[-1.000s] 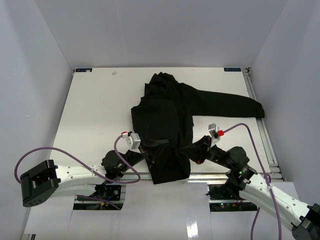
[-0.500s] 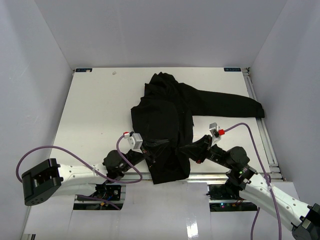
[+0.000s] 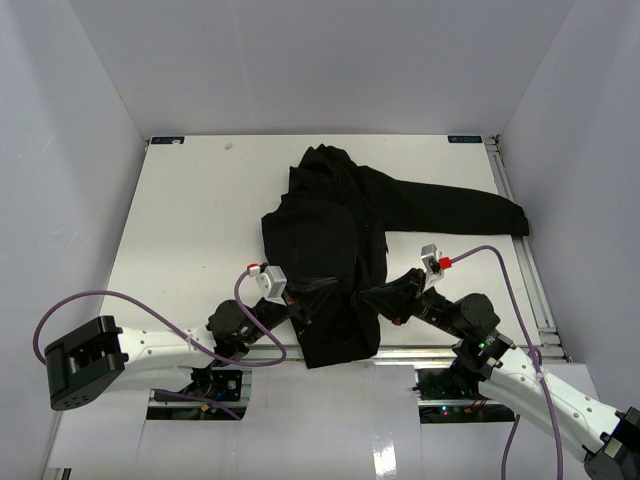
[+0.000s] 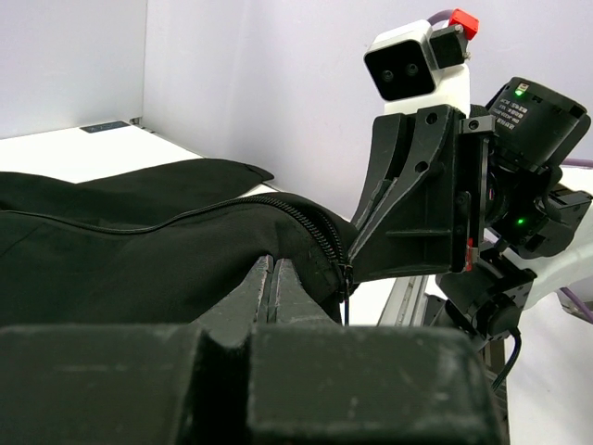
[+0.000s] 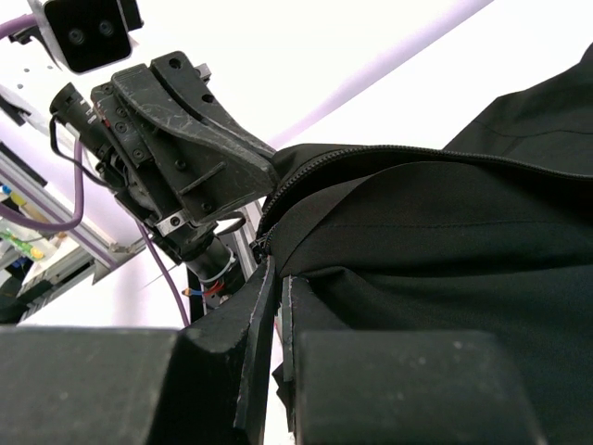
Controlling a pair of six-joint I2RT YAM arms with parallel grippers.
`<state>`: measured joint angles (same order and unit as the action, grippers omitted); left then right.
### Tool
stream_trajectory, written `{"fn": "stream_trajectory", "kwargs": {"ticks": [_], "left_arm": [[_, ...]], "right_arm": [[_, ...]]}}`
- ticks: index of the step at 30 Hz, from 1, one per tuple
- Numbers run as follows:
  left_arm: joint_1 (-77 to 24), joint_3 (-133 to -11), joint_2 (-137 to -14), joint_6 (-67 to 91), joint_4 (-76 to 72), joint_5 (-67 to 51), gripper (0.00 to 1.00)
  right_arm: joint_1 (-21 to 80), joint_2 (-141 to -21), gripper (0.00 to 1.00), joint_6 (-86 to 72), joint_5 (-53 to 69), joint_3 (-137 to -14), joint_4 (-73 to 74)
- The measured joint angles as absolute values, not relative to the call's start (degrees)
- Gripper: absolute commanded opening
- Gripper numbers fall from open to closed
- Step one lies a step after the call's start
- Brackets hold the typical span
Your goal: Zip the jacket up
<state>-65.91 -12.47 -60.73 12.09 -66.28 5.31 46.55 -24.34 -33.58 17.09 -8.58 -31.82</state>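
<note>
jacket (image 3: 330, 235) on table (image 3: 190, 220), ctr-right; L gripper (image 3: 308, 291) at its near-left edge; R gripper (image 3: 366, 298) at near-right edge

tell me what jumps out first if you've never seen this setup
A large black, slightly shiny fabric jacket sprawls across the middle of the white table, with one long sleeve stretched out to the right. At its near hem the left hand and right hand face each other, each shut on the fabric beside the zipper track.

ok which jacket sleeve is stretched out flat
The sleeve spread out toward the robot's right; the other is hidden in the bunched jacket.
</note>
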Motion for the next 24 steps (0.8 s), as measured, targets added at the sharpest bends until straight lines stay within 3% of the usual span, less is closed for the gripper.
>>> {"fn": "stream_trajectory", "kwargs": {"ticks": [24], "left_arm": [[-66.96, -15.87, -62.19, 6.12, -59.05, 15.15, 0.0]], "right_arm": [[47.01, -26.71, 0.08, -34.13, 11.76, -9.14, -27.17]]}}
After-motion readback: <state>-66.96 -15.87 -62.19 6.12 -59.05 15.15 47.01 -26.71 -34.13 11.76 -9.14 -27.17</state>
